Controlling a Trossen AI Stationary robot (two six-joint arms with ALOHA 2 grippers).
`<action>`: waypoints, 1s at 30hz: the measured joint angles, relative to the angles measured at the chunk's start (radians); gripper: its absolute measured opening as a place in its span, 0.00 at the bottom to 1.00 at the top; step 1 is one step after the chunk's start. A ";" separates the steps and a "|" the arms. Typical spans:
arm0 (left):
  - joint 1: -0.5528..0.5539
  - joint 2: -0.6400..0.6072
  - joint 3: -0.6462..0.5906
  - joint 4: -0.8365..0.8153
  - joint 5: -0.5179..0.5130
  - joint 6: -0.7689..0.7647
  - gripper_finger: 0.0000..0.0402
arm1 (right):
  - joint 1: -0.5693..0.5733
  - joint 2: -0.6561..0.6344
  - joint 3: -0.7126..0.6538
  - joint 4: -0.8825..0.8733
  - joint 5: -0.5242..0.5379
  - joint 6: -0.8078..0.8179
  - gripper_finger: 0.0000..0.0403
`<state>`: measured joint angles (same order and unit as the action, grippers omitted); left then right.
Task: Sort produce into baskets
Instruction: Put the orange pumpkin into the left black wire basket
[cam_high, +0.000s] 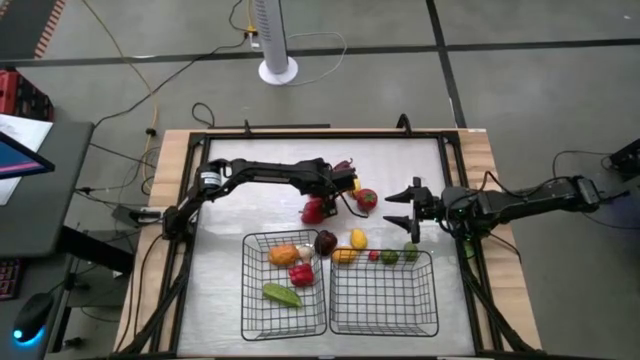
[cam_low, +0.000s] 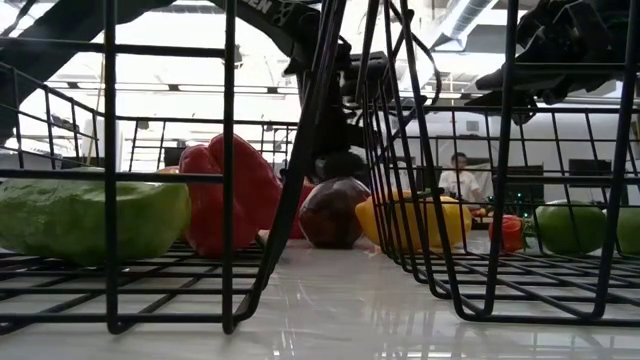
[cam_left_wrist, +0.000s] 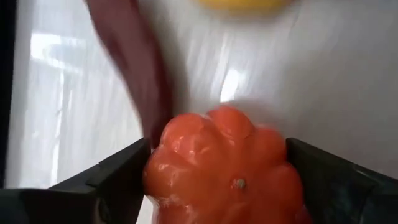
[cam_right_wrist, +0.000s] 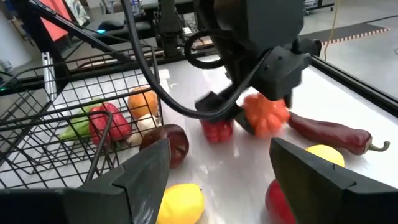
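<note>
High view. Saw two black wire baskets side by side on the table: the left basket and the right basket. Found an orange, white garlic, a red pepper and a green piece in the left basket. Found limes at the far side of the right basket. Saw a lemon, a dark round piece and a tomato loose on the table, just beyond the baskets. Saw the left gripper low beyond the left basket. Saw the right gripper beyond the right basket, jaws wide apart and holding nothing.

Low view. Looked through the wire and saw the dark round piece between the two baskets.

Left wrist view. Saw a bumpy orange-red piece squeezed between the two dark fingers, touching both.

Right wrist view. Saw the left gripper pinching the bumpy orange-red piece. Saw a small red piece just beside it and a long dark chili near it on the table.
</note>
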<state>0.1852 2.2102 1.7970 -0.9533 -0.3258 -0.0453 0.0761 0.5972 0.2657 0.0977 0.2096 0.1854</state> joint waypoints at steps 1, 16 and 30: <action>-0.001 -0.001 0.018 -0.045 -0.007 0.001 0.82 | 0.000 0.000 0.000 0.000 0.000 0.000 0.75; -0.238 -0.451 -0.028 0.040 0.122 -0.099 0.81 | -0.001 0.000 0.000 -0.009 0.001 -0.011 0.75; -0.608 -0.565 -0.300 0.043 -0.064 -0.463 0.90 | -0.002 0.000 0.000 0.012 0.001 0.037 0.75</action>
<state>-0.4226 1.6452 1.4972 -0.9107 -0.3896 -0.5082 0.0742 0.5972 0.2657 0.1097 0.2108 0.2225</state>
